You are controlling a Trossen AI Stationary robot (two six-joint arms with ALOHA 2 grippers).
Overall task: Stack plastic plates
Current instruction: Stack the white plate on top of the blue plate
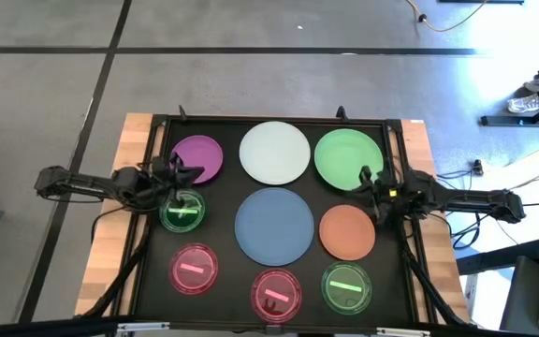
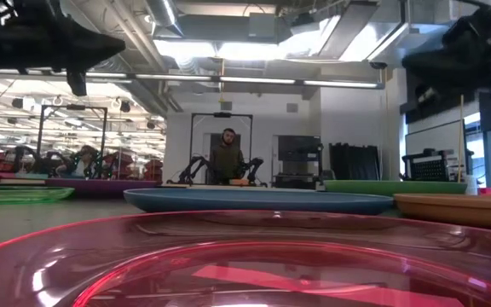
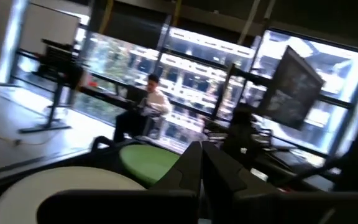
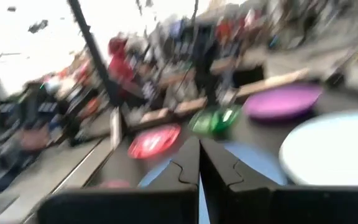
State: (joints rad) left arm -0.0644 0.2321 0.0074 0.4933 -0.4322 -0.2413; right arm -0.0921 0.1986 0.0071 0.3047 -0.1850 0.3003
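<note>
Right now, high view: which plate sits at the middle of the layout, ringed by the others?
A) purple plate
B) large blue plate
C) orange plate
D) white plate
B: the large blue plate lies at the centre, with the white plate beyond it at the far edge, the orange plate beside it on the right arm's side, and the purple plate at the far corner on the left arm's side.
</note>
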